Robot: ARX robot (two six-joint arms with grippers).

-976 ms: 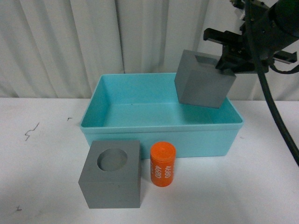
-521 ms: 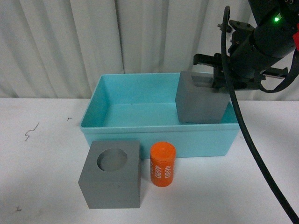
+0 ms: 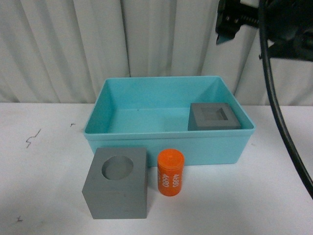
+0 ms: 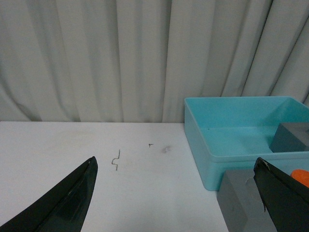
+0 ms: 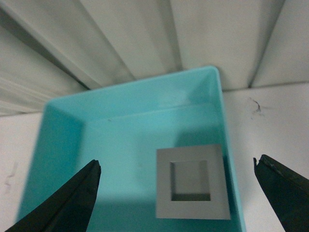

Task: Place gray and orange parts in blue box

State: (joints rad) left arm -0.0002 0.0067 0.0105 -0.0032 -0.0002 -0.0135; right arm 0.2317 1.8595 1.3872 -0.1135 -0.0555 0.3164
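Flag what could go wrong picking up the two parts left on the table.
1. The cylinder stands upright close beside the round-recess cube. Grabbing either may knock the cylinder over, and it could roll.
2. The square-recess cube sits in the right near corner of the bin. A second cube lowered there could land on it and tip.

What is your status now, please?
Left gripper, right gripper open, empty. Square-recess cube in blue box; round-recess cube, orange cylinder on table. No obstruction seen.
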